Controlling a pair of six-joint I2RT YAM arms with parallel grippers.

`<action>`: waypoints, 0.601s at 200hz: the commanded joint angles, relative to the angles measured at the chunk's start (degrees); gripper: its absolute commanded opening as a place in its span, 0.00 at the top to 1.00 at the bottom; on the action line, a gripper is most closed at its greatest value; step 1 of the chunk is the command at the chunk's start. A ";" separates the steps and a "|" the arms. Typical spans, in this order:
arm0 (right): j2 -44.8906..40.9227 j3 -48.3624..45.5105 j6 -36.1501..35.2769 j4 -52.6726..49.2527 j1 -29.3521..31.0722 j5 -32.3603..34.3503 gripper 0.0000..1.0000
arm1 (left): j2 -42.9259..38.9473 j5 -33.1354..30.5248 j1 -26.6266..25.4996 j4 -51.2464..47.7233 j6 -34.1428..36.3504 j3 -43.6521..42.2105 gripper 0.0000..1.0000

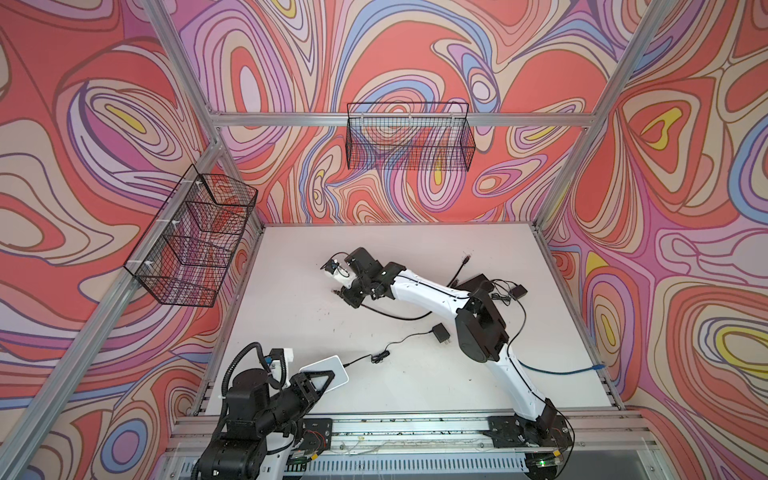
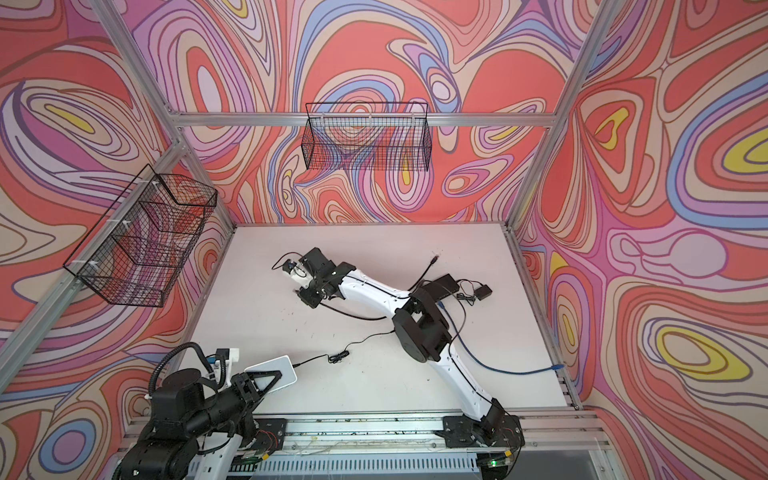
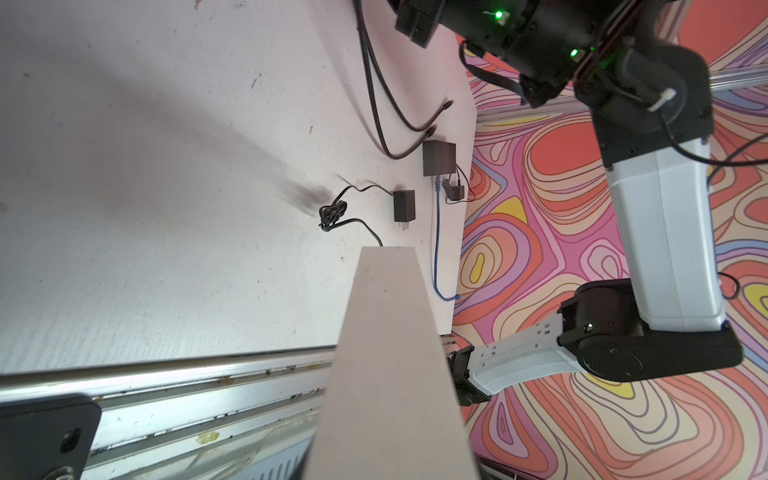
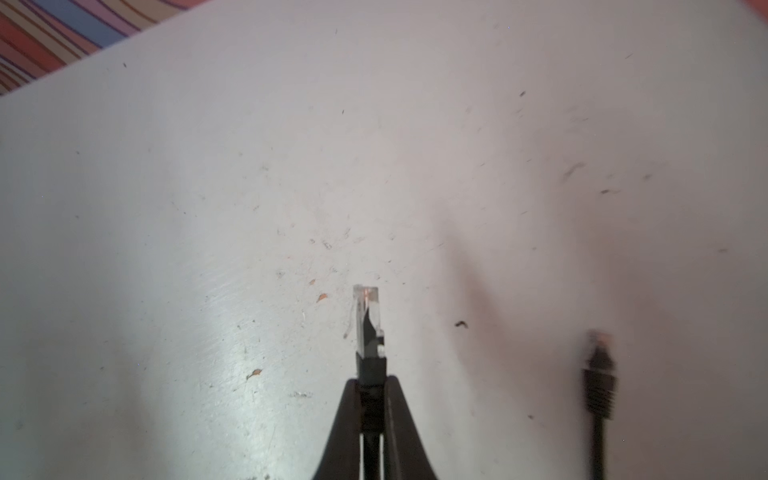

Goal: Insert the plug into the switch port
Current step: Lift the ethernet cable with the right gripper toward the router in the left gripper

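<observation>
My right gripper [image 4: 371, 384] is shut on the black boot of a cable, just behind its clear plug [image 4: 368, 316]. The plug sticks out past the fingertips, low over the white table. In both top views this gripper [image 1: 345, 297] [image 2: 305, 297] is at mid-table, left of centre. A small black box [image 1: 482, 280] [image 2: 449, 281] [image 3: 439, 158] lies far to its right, partly behind the right arm's elbow, with a blue cable plugged in. My left gripper [image 1: 328, 379] is at the front left, shut on the switch, a flat white device [image 1: 332, 365] [image 3: 390, 353].
A second black-booted plug [image 4: 599, 370] shows blurred beside the held one. A black power adapter [image 1: 440, 333] and its thin cord lie mid-table, the blue cable [image 1: 557, 370] runs right, and a small black block [image 1: 519, 291] sits by the black box. Wire baskets [image 1: 409, 137] [image 1: 195, 237] hang on the walls.
</observation>
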 commanded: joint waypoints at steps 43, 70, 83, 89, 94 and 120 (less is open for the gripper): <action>-20.38 -15.21 4.16 6.04 -4.12 -4.94 1.00 | 2.16 -0.82 0.26 15.58 -2.95 -5.79 0.87; -27.48 -20.75 9.39 6.51 -4.10 -6.12 1.00 | 4.52 -1.36 0.26 24.01 -5.27 -10.32 0.87; -30.30 -23.17 11.29 5.97 -4.12 -8.60 1.00 | 6.35 -1.74 0.28 27.19 -5.68 -11.08 0.87; -32.37 -23.94 12.09 5.44 -4.11 -9.59 1.00 | 7.30 -1.93 0.27 28.34 -5.69 -11.18 0.87; -33.36 -24.62 12.85 5.13 -4.13 -10.43 1.00 | 8.10 -2.31 0.28 29.29 -5.67 -11.26 0.87; -38.49 -31.37 17.29 6.93 -4.02 -14.20 1.00 | 12.37 -3.26 0.31 36.04 -6.42 -11.70 0.87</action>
